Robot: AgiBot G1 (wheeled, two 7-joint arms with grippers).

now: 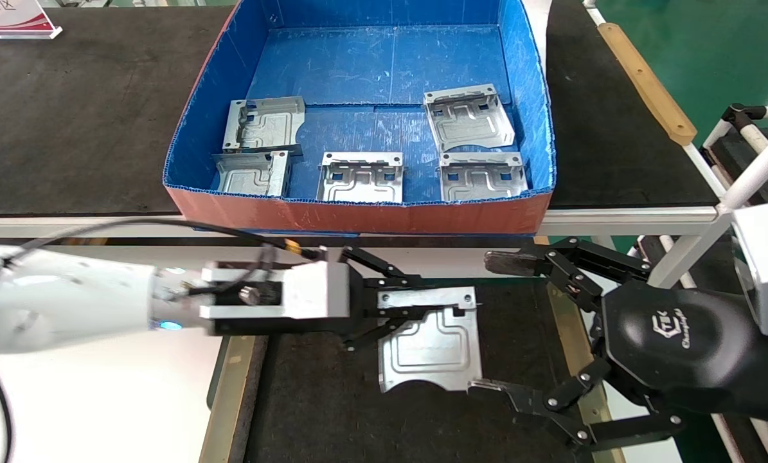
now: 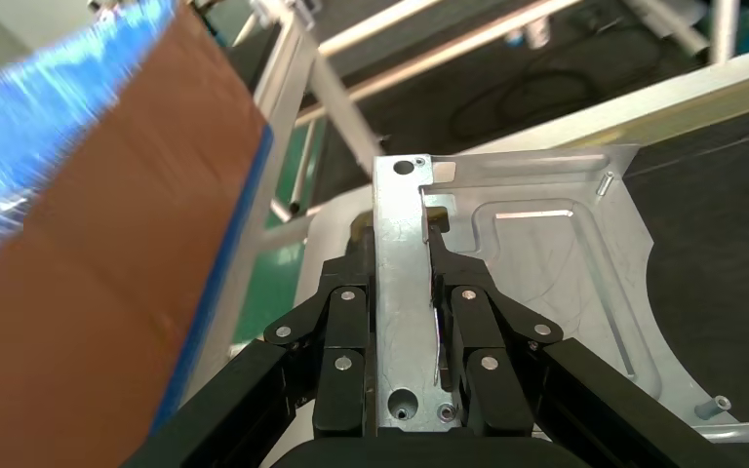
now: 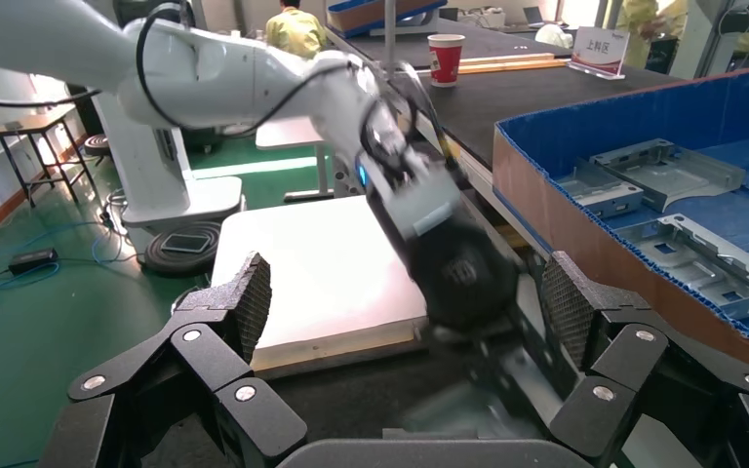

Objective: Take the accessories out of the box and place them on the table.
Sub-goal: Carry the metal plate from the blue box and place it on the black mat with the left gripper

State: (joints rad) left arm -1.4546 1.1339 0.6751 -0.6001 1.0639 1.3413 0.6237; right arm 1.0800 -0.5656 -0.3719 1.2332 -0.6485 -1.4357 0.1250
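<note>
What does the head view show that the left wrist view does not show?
Only the head view shows the five brackets still in the box, for example one near its front wall, and the right end effector, open beside the mat.

Only the left wrist view shows how the fingers pinch the bracket's upright flange.

Both show the left end effector shut on the sixth bracket over the mat.

right gripper (image 1: 496, 325) housing: a logo plus cursive "Champion"-ish word, can't read it for sure
sign (image 1: 11, 16) top left on the bench: Chinese characters, looks like 上料区, cropped
</note>
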